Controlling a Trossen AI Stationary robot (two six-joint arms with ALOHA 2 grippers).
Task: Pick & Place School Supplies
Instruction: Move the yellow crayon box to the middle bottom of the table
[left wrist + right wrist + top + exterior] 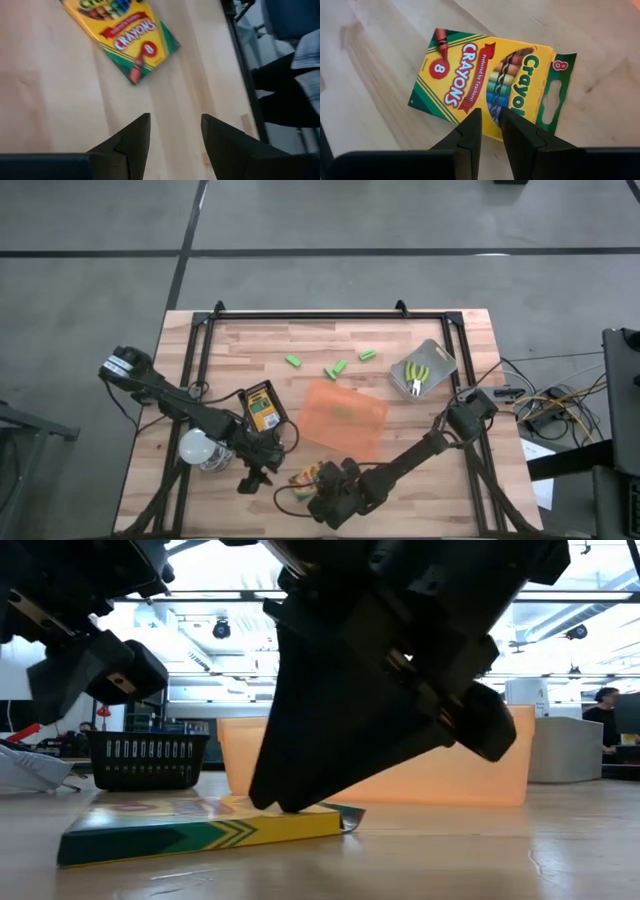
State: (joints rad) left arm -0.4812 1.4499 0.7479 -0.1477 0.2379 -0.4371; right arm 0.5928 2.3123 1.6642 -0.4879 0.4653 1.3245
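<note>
A yellow-and-green crayon box (pixel 470 75) lies flat near the table's near edge (pixel 303 476). My right gripper (pixel 491 117) stands over it with only a narrow gap between its fingers. My left gripper (pixel 175 125) hangs open just left of it (pixel 252 478), over bare wood, with the crayon box (pixel 127 30) ahead of its fingers. A black basket with something yellow in it stands farther back. Four green blocks (pixel 335 368) lie on the far half of the table. The yellow-handled tools (pixel 416 374) lie in a grey tray. My right gripper comes down on the crayon box from above at a slant. In the low view its fingertips (pixel 290 805) meet the box's top face (pixel 225 808) near one long edge. The box lies flat on the table, nothing between the fingers.
An orange translucent tray (pixel 343 415) sits mid-table, right behind the right gripper (pixel 420 775). A white bulb (pixel 198 447) with its cord lies under the left arm. The grey tray (pixel 440 358) stands at the far right. A black frame (pixel 330 315) rims the table.
</note>
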